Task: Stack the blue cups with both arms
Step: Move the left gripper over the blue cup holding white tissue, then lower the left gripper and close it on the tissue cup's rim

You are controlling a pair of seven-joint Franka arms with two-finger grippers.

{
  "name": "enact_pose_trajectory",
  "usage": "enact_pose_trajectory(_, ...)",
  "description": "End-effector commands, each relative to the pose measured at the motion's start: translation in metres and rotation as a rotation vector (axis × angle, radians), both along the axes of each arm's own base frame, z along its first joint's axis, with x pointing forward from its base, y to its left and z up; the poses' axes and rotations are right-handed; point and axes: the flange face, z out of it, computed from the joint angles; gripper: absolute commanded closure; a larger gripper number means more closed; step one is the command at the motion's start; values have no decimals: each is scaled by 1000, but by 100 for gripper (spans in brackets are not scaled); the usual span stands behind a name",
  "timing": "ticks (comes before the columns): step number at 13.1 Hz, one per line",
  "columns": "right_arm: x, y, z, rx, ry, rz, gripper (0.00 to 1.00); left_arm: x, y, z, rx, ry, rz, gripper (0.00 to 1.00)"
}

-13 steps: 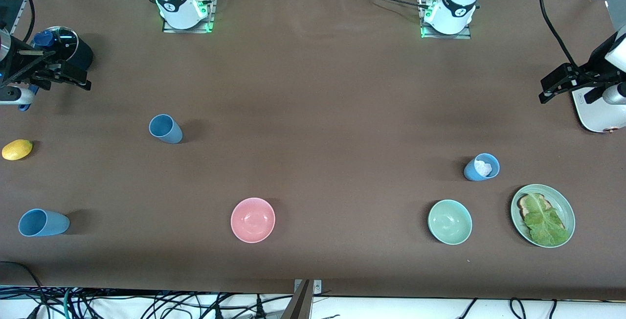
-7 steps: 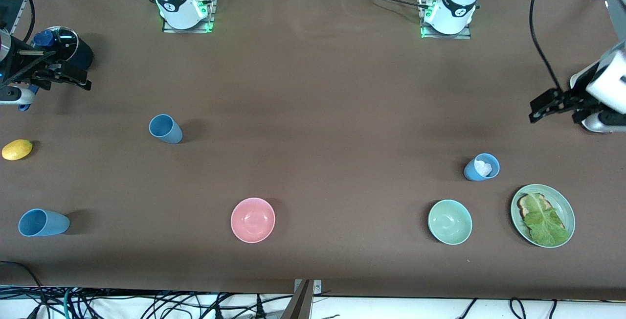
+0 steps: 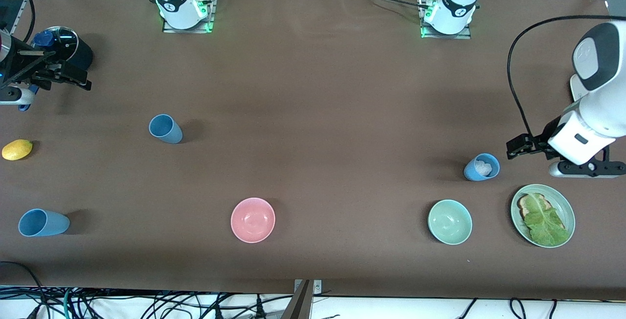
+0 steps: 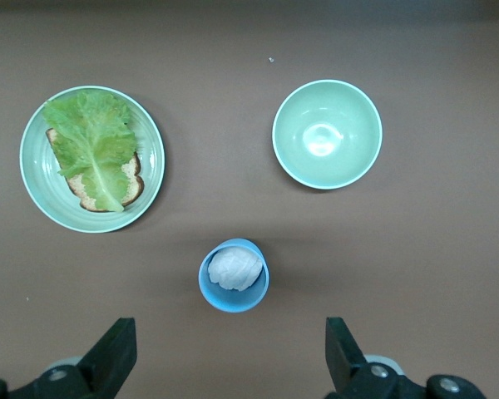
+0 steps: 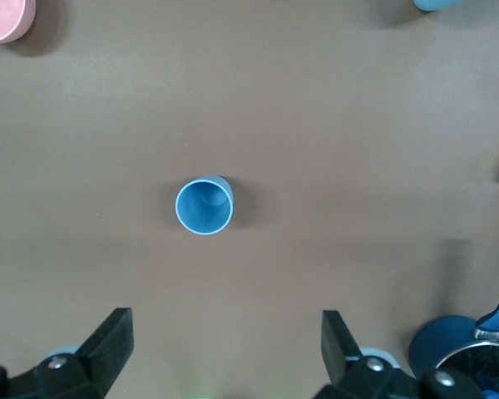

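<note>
Since a second ago the left pincer (image 3: 513,148) has swung from the bench (image 3: 313,89) edge to hang beside the blue cup with white filling (image 3: 481,167); the right pincer (image 3: 73,78) waits, wide, near the navy saucepan (image 3: 63,45). Two empty matte blue cups (image 3: 165,128) (image 3: 43,222) stand in open room.

Left wrist view: fingers (image 4: 112,357) spread wide, round green bowl (image 4: 327,133) empty, plate (image 4: 33,179) bearing lettuce on toast (image 4: 96,150).

Right wrist view: open fingers (image 5: 108,345), one empty cup (image 5: 205,206) centred.

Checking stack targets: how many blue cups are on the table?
3. One blue cup stands toward the right arm's end; a second blue cup is nearer the camera at that end; a third blue cup, holding something white, stands beside the green bowl.
</note>
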Motion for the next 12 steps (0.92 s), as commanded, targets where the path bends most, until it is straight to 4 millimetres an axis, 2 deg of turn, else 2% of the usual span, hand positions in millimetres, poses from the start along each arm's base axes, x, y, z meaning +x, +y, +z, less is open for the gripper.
enact_pose_trajectory(1,-1,0,3,-13,3,-6,0,15,5,-28,14,-1,-19,0)
enact_pose_trajectory(5,-1,0,3,-13,3,-8,0,28,16,-92,12,40,-6,0)
enact_pose_trajectory(8,-1,0,2,-13,5,-6,0,20,28,-131,17,24,5,0)
enact_pose_trajectory(12,-1,0,3,-13,5,-6,0,10,34,-155,16,32,-22,0)
